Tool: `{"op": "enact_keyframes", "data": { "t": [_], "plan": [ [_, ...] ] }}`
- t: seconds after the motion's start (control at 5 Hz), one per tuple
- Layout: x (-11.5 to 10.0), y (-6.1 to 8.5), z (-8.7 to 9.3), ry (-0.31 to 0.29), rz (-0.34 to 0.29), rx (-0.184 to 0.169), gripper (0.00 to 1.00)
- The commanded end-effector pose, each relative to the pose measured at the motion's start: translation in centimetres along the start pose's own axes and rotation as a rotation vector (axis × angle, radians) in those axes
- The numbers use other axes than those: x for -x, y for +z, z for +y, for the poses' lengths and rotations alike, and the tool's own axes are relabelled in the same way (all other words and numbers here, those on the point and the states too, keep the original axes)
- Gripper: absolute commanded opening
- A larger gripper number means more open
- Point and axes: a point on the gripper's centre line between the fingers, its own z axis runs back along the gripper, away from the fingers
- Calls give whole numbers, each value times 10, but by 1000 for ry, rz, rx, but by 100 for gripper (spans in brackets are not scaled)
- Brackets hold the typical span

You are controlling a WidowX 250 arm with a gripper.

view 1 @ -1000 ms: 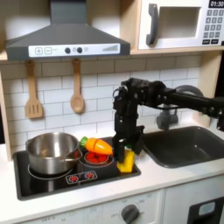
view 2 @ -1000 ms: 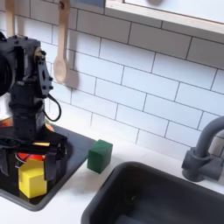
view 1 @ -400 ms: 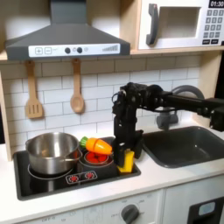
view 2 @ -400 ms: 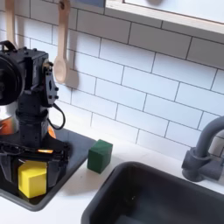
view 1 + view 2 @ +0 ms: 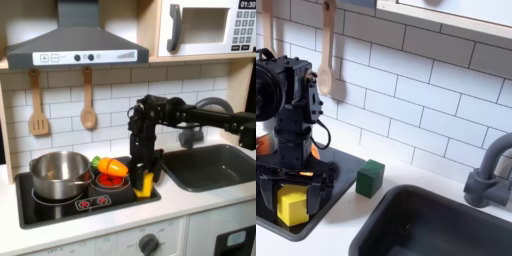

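A yellow block (image 5: 293, 206) stands upright on the black stove top (image 5: 344, 172) near its right edge, also seen in the first exterior view (image 5: 145, 184). My black gripper (image 5: 292, 192) hangs straight down over it, open, with one finger (image 5: 320, 186) on each side of the block and a small gap to it. In the first exterior view the gripper (image 5: 146, 176) sits just right of the red burner (image 5: 112, 181). A green cube (image 5: 370, 177) rests on the white counter just beyond the stove's right edge, apart from the gripper.
An orange carrot with a green top (image 5: 111, 166) lies across the red burner. A silver pot (image 5: 59, 173) stands on the left burner. The dark sink (image 5: 214, 166) and grey faucet (image 5: 487, 172) lie right of the stove. Wooden utensils (image 5: 88, 100) hang on the tiled wall.
The arm has sunk a little toward the stove, so the gripper's fingers now reach lower around the yellow block. The block, green cube and carrot have stayed put.
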Motion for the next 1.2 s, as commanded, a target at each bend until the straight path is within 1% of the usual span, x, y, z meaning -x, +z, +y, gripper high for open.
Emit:
{"op": "enact_keyframes", "data": {
  "t": [0.0,0.2,0.4,0.6,0.8,1.0],
  "plan": [
    [-3,10,4,-22,-11,18,0],
    [-4,18,11,-8,-21,33,0],
    [-7,19,14,0,-16,47,0],
    [-11,17,19,16,-14,51,0],
    [-19,19,22,29,-33,49,0],
    [-24,16,26,47,-30,40,0]
  ]
}}
